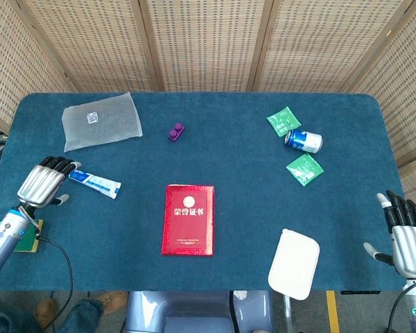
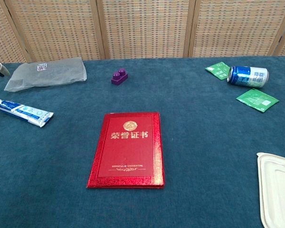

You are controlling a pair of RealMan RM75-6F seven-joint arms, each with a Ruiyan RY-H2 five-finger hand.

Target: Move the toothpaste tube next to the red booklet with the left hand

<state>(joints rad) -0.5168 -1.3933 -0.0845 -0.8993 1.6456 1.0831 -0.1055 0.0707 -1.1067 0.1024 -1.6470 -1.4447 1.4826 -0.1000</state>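
The white and blue toothpaste tube point(image 1: 96, 183) point(image 2: 23, 112) lies flat at the table's left, cap end pointing left. A red booklet point(image 1: 188, 219) point(image 2: 127, 149) with gold lettering lies at the front centre, well apart from the tube. My left hand point(image 1: 45, 182) is over the tube's cap end with its fingers extended and holding nothing; the chest view shows only a dark fingertip point(image 2: 0, 69) at the left edge, above the tube. Off the table's front right edge, my right hand point(image 1: 404, 234) is open and empty.
A clear plastic bag point(image 1: 100, 121) lies behind the tube, and a purple brick point(image 1: 175, 132) sits beyond the booklet. A blue can point(image 1: 304, 141) and two green sachets point(image 1: 283, 120) point(image 1: 305, 168) are at back right. A white container point(image 1: 294, 263) overhangs the front edge. A green sponge point(image 1: 29, 234) lies front left.
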